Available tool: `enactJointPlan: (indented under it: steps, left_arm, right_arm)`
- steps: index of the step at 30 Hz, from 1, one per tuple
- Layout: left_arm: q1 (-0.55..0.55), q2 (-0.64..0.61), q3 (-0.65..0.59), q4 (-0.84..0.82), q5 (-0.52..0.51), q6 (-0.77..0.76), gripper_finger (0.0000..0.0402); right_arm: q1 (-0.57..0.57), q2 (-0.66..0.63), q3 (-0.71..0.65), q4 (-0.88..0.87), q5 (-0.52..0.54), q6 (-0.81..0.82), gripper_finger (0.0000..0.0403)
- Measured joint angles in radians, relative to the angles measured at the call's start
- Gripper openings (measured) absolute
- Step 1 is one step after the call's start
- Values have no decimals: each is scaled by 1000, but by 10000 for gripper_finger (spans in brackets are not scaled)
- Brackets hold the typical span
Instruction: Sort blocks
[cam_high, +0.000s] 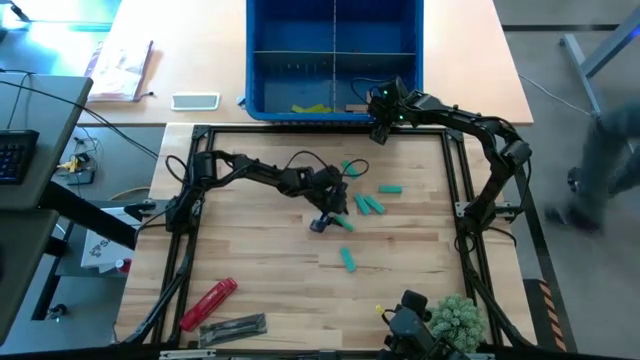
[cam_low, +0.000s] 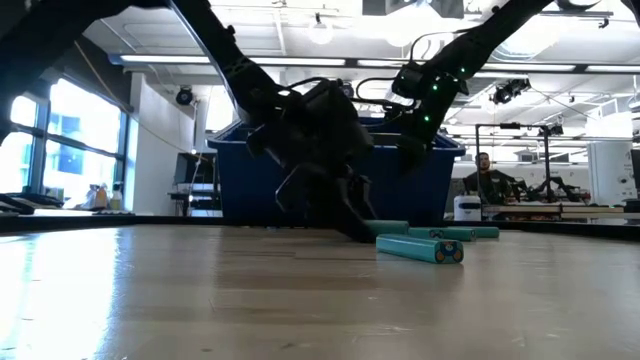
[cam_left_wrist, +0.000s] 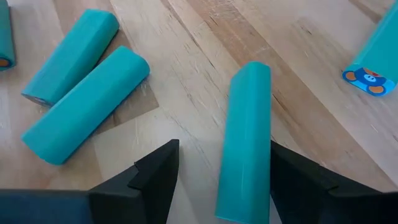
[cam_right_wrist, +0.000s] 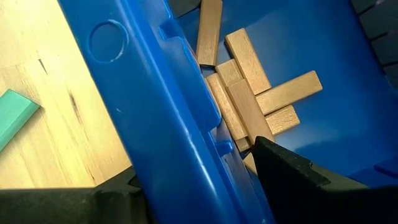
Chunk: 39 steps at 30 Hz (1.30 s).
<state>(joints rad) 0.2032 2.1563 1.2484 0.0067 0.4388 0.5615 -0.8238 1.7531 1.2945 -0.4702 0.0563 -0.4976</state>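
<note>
Left gripper (cam_left_wrist: 221, 180) low over mid-table, fingers spread, straddling one teal rectangular block (cam_left_wrist: 245, 140), not yet clamped; apparently lining up a pick. Other teal blocks (cam_high: 372, 204) loose just beside. Right gripper (cam_high: 383, 120) over blue plastic bin (cam_right_wrist: 168, 118) rim, parted, empty; tan wooden blocks (cam_right_wrist: 249, 99) inside, presumably sorted.

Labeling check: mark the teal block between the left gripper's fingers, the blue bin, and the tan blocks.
teal block (cam_left_wrist: 245, 137): left wrist view, middle of its top face.
blue bin (cam_right_wrist: 165, 106): right wrist view, on its wall.
tan blocks (cam_right_wrist: 249, 102): right wrist view, centre of the pile.
</note>
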Motion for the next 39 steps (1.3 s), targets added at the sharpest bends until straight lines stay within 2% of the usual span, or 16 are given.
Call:
enactJointPlan:
  steps: [9, 18, 22, 27, 33, 39]
  left_arm:
    - [-7, 2, -2, -2, -3, -26, 143]
    - [-8, -4, -3, 8, -4, -88, 24]
    - [-9, -34, -6, -9, -41, -97, 23]
    - [-10, -120, -10, -80, -184, -67, 25]
    - [8, -266, -11, -159, -262, -42, 25]
    - [40, -455, -40, -151, -315, -45, 25]
  right_arm:
    - [0, 0, 0, 0, 0, 0, 194]
    - [0, 0, 0, 0, 0, 0, 194]
    - [0, 0, 0, 1, 0, 0, 194]
    - [0, 0, 0, 1, 0, 0, 194]
    - [0, 0, 0, 2, -1, 0, 194]
    - [0, 0, 0, 4, -1, 0, 194]
